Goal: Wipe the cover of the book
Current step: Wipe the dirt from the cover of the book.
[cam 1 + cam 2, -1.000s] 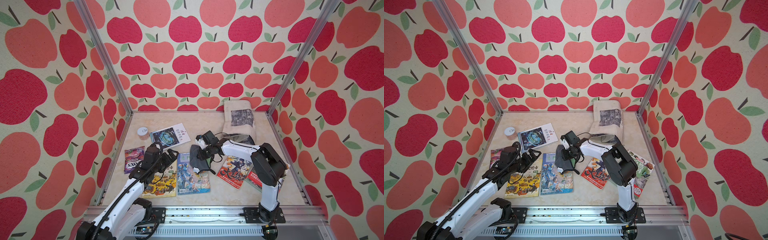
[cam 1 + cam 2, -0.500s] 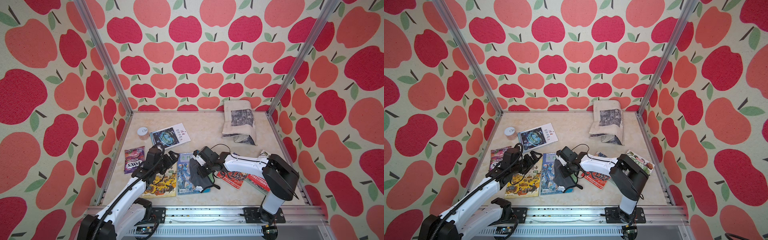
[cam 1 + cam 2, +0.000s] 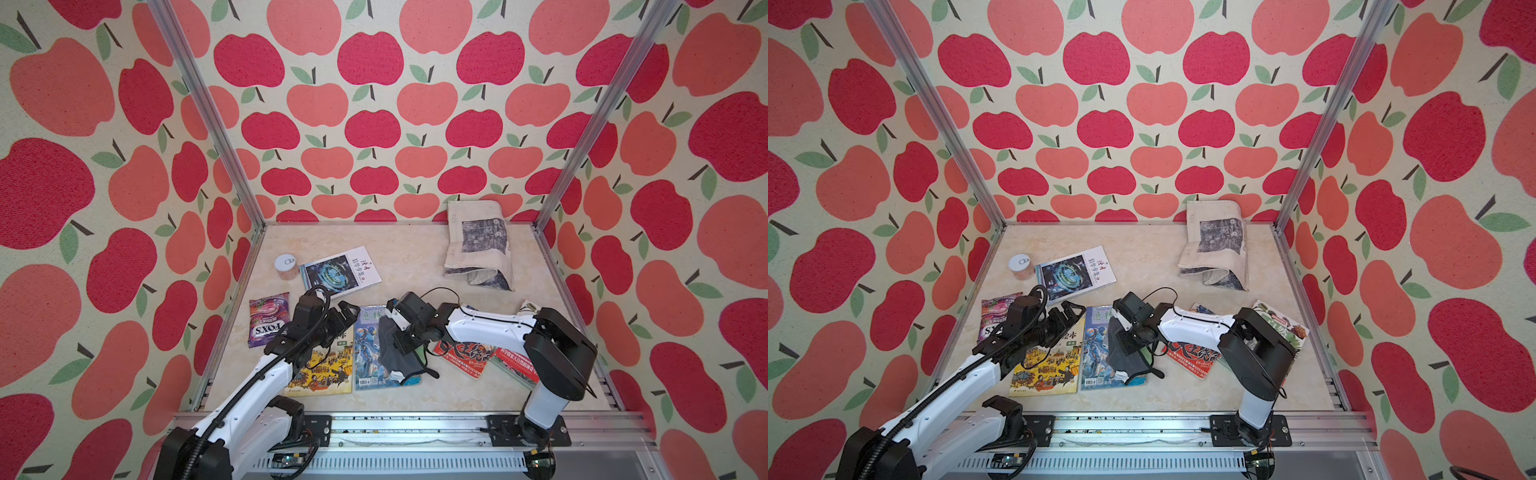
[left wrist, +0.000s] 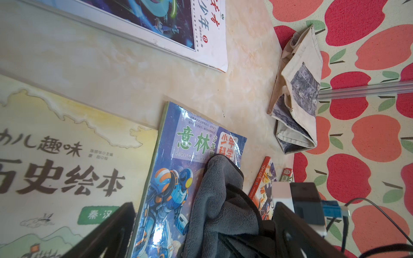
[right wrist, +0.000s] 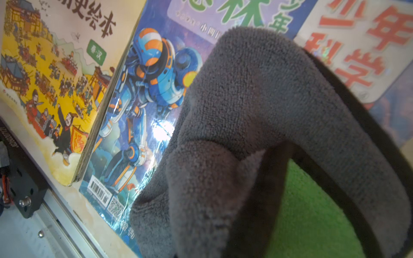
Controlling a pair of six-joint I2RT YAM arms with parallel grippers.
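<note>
The blue robot-cover book (image 3: 368, 353) lay near the front edge of the table (image 3: 415, 257), with bare tabletop behind it, a yellow picture book (image 3: 328, 368) tight against its left edge and a red comic (image 3: 463, 355) near its right. The right gripper (image 3: 404, 338), clamped on a grey cloth (image 3: 395, 357), rested it on the right half of the glossy, creased cover. The left gripper (image 3: 344, 316) hovered wide open over the yellow picture book's top corner.

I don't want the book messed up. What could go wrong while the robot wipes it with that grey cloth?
The blue robot book lies loose and the open left gripper grips nothing, so the grey cloth in the shut right gripper might drag it crooked. The cloth's loose end could also catch the red comic.
</note>
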